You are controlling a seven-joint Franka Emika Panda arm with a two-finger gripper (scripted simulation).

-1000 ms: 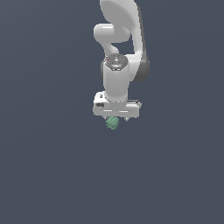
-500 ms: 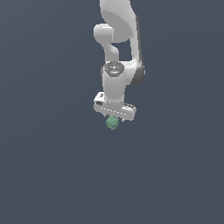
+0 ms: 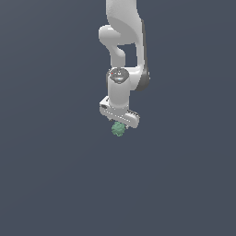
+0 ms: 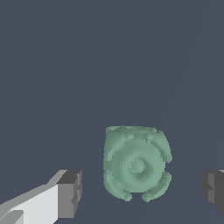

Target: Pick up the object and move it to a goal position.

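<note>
My gripper (image 3: 119,124) hangs open over the green object (image 3: 118,129), its dark pads (image 4: 70,194) apart on either side with clear gaps. The object sits between them on the worktop (image 3: 55,175). I judge I should lower straight, centre it, then close evenly before lifting.

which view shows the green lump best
The wrist view: the green lump fills much of the frame, bumpy surface clear, sitting between the two fingertips with gaps either side. The exterior view shows it only as a tiny blob under the gripper.
</note>
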